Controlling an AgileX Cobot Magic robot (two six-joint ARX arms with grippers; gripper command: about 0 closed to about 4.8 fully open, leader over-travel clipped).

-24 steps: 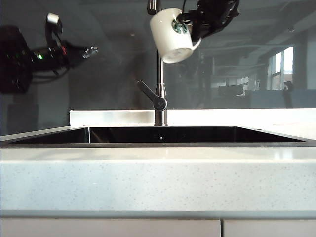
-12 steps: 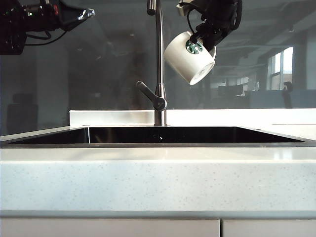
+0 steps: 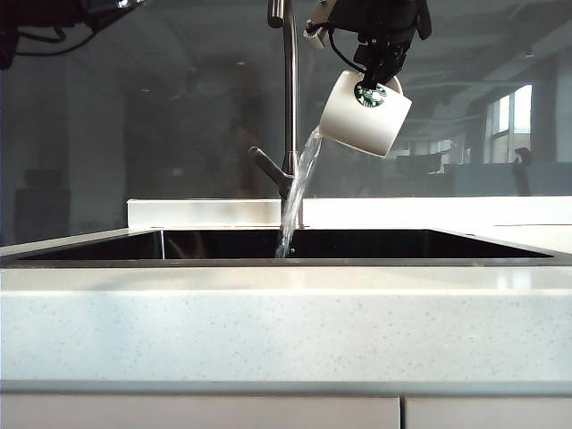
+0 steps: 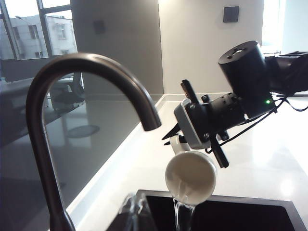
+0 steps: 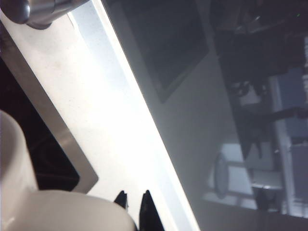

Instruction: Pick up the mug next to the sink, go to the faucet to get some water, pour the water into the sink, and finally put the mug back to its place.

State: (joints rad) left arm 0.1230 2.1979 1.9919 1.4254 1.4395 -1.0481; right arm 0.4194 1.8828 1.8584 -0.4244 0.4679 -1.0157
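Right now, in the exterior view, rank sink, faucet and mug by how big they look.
1. the sink, spanning nearly the whole width
2. the faucet, tall and slim
3. the mug, tipped and pouring, held by the right tool

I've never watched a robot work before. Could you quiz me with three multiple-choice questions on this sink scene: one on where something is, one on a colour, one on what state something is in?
1. Where is the mug?
A. Standing on the counter
B. Held in the air above the sink, right of the faucet
C. Lying inside the sink

2. What colour is the round logo on the mug?
A. Green
B. Red
C. Blue

3. What is the mug doing?
A. Upright and full
B. Upside down and dry
C. Tilted, with water running out

Answers:
1. B: the right claw holds it high over the basin by the handle of the mug.
2. A: the exterior view shows a green badge on white.
3. C: a stream falls from its lowered lip into the sink.

The left claw is up at the far left, shut and holding nothing.
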